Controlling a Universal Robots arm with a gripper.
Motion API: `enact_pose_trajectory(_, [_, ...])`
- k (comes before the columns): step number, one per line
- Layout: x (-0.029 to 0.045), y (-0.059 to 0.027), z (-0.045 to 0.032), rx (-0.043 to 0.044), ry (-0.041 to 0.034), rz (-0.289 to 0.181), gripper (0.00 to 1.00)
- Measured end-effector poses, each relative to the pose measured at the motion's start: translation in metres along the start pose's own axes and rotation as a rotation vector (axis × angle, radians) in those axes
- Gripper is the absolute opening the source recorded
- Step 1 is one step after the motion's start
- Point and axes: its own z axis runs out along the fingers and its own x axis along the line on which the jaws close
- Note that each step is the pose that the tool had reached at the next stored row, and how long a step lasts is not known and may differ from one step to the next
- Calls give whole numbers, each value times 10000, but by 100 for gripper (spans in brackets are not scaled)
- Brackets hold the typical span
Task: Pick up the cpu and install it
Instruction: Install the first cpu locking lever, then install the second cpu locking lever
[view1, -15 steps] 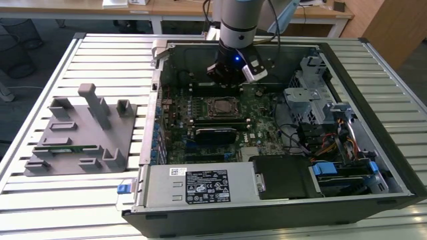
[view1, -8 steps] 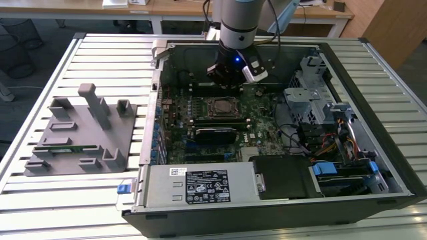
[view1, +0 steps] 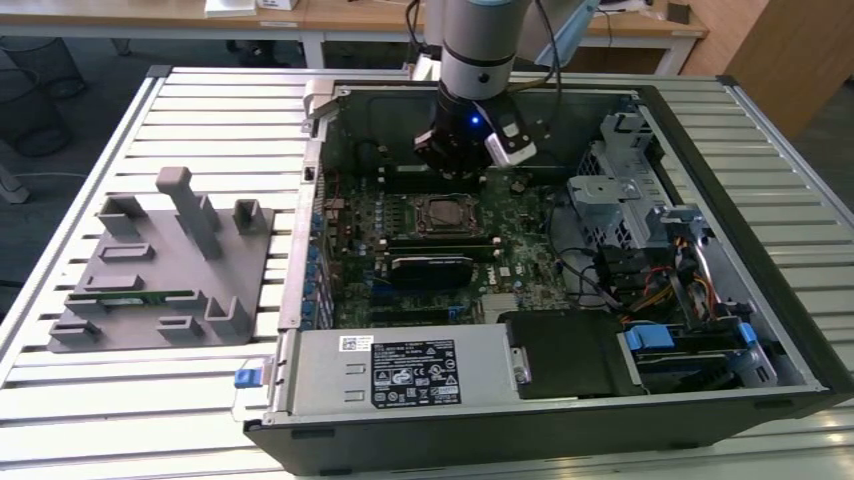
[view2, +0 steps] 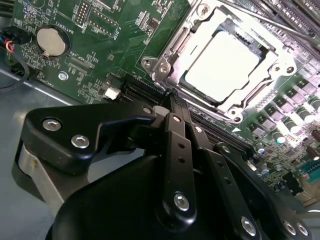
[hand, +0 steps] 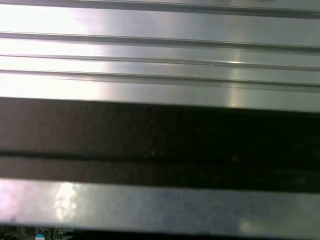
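The black metal gripper (view2: 175, 102) fills the lower part of the second wrist view; its fingers are pressed together and hold nothing. Just beyond its tip, in the upper right of that frame, the small square cpu with a silvery-white top (view2: 224, 64) lies seated in the metal socket frame (view2: 170, 67) on the green motherboard (view2: 100, 40). In the exterior view, the gripper (view1: 454, 170) hangs inside the open black computer case (view1: 787, 330), near the socket (view1: 445, 213).

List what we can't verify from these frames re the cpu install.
- Gripper fingertips: in the second wrist view its own black linkage covers them; too small in the exterior view.
- Cpu seating: it lies in the socket, but its top is washed out by glare and the contacts are underneath.
- Socket latch state: too small in the exterior view.
- First wrist view: blurred metal slats, no task detail.
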Motion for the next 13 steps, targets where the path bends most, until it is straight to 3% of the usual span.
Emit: enact_pose_trajectory(13, [1, -136, -12, 1, 0, 0, 11])
